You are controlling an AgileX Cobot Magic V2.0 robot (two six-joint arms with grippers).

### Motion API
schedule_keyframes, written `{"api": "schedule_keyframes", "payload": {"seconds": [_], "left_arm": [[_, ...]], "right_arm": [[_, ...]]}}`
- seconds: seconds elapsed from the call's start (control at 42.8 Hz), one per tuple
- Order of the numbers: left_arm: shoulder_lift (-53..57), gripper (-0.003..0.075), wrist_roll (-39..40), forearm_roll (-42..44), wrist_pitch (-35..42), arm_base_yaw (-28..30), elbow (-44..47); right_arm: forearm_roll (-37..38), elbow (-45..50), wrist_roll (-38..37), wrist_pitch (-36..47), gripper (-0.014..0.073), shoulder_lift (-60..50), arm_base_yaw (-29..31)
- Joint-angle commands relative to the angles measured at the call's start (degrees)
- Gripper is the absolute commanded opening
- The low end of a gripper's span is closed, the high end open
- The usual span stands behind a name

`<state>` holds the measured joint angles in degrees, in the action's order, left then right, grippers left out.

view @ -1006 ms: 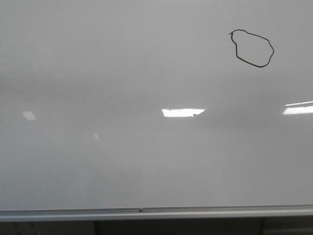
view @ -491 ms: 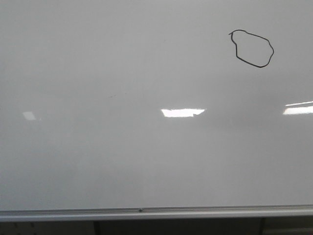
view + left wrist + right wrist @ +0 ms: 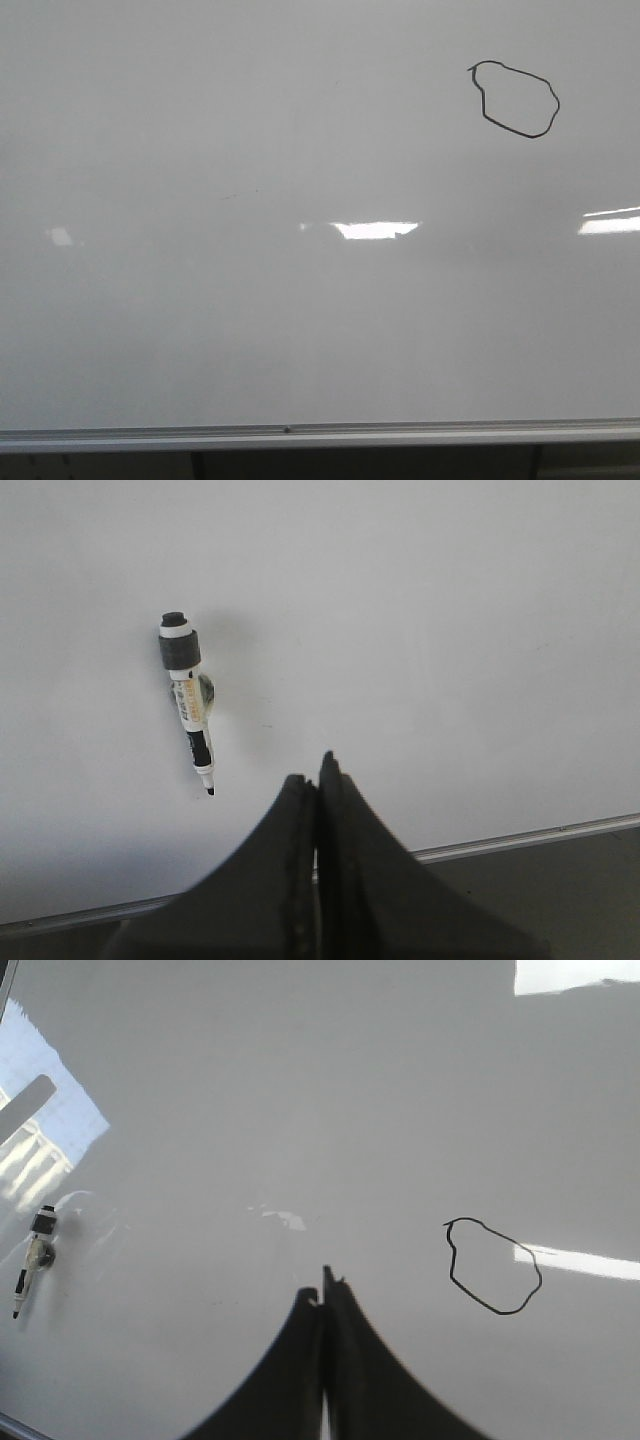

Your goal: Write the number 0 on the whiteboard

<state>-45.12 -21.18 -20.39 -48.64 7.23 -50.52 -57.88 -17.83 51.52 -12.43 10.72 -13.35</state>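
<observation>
The number 0 [image 3: 516, 98] is a thin black lumpy closed loop at the upper right of the whiteboard [image 3: 300, 330]; it also shows in the right wrist view [image 3: 492, 1265]. A black and white marker [image 3: 188, 698] lies on the board, tip uncapped; it also shows in the right wrist view [image 3: 33, 1260]. My left gripper [image 3: 318, 772] is shut and empty, a short way from the marker's tip. My right gripper [image 3: 324, 1290] is shut and empty, apart from the loop. Neither gripper shows in the front view.
The board's silver aluminium rail [image 3: 320, 434] runs along its near edge, also seen in the left wrist view [image 3: 520, 838]. Bright rectangular glare patches [image 3: 375, 229] lie across the board. A dark surface [image 3: 580, 890] lies beyond the rail.
A small glare spot on the board has shifted; the loop and the board stay as they were.
</observation>
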Motion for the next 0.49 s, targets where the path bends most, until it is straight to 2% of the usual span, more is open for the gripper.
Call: {"api": "schedule_keyframes", "payload": {"seconds": [0.0, 0.304, 0.374, 0.468], "left_arm": [[0.23, -0.002, 0.36, -1.71, 3.06, -0.14, -1.56], [0.23, -0.002, 0.36, -2.01, 3.35, -0.14, -1.44], [0.47, -0.002, 0.36, -2.18, 5.39, -0.14, -0.43], [3.22, -0.002, 0.6, -1.62, 12.55, -0.43, 3.36]], "right_arm": [[-0.75, -1.62, 0.47, 2.75, -0.0069, 0.59, 0.39], [-0.75, -1.62, 0.47, 2.75, -0.0069, 0.59, 0.39], [-0.75, -1.62, 0.47, 2.75, -0.0069, 0.59, 0.39], [-0.75, -1.62, 0.47, 2.75, -0.0069, 0.59, 0.39]]}}
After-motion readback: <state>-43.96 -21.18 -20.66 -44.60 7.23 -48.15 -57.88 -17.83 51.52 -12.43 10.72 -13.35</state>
